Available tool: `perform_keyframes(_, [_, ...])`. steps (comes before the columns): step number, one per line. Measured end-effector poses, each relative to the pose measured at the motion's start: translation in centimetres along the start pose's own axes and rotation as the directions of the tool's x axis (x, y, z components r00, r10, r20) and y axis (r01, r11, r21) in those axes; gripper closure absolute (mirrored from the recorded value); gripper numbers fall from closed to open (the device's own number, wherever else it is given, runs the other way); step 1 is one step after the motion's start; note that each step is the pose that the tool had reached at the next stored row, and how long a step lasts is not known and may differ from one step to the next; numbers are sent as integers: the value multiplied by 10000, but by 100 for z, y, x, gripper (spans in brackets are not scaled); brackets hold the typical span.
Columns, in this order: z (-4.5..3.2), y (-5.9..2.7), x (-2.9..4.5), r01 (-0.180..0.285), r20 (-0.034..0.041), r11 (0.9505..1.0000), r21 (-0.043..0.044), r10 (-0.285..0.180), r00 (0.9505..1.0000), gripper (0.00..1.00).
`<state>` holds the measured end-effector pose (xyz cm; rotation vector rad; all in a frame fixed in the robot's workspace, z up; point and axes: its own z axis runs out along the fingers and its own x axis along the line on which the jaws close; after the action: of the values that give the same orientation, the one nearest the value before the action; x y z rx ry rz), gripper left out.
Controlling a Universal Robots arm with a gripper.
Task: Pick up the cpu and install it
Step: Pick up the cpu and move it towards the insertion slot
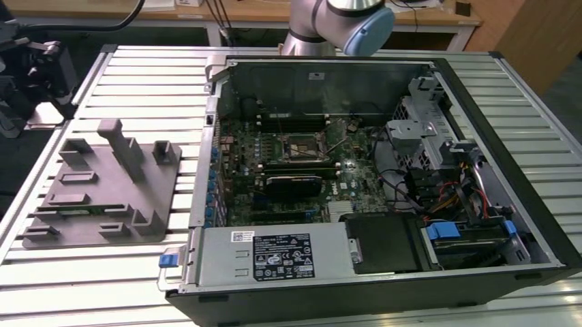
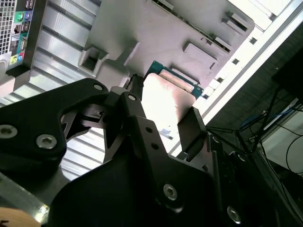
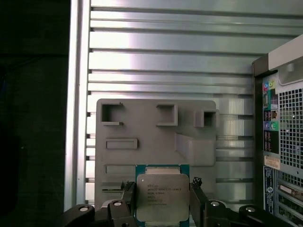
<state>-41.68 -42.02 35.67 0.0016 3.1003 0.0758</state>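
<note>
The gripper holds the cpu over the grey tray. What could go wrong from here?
The gripper pinches the cpu only by two thin edges, so it might slip or tilt. The socket lies deep inside the open case, between its walls and cables; the arm might bump them.

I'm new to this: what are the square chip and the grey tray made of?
The cpu: apparently a metal lid, brushed silver sheen, on a green circuit-board rim. The grey tray: probably moulded plastic, matte and uniformly grey.
</note>
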Motion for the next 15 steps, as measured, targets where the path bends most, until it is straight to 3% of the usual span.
perform_keyframes(15, [15,0,-385,0,-2,10000,-12,0,10000,46])
